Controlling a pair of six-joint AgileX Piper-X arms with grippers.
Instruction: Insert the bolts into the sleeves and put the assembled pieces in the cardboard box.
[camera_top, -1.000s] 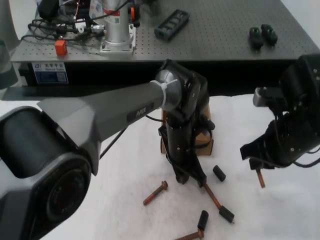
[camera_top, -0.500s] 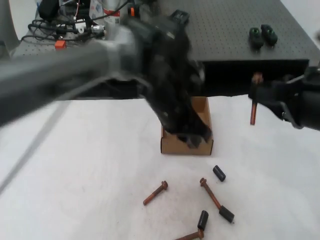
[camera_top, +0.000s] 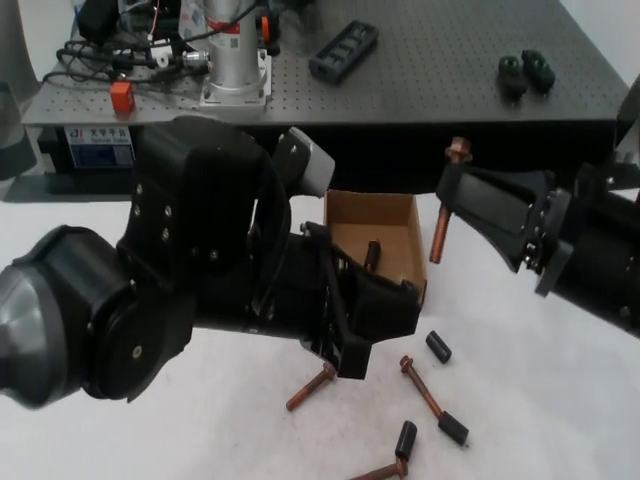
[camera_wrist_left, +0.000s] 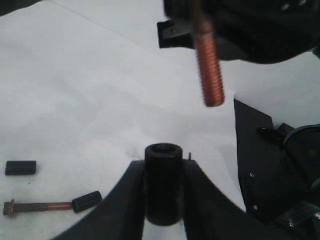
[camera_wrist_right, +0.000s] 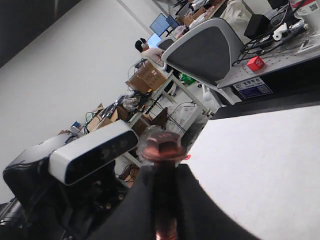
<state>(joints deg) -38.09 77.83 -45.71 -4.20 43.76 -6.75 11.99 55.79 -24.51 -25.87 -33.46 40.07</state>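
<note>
Our left end effector (camera_wrist_left: 163, 172) grips a black sleeve (camera_wrist_left: 163, 192) upright between its fingers. Just above the sleeve, not touching it, hangs the copper bolt (camera_wrist_left: 206, 70) clamped in our right end effector (camera_wrist_right: 163, 175). The cardboard box (camera_top: 345, 215) sits just behind the left end effector.

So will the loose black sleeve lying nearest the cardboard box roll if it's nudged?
Likely: the short black cylindrical sleeve lies on its side, so it could roll. The wrinkled white cloth under it looks soft, which may slow it.
</note>
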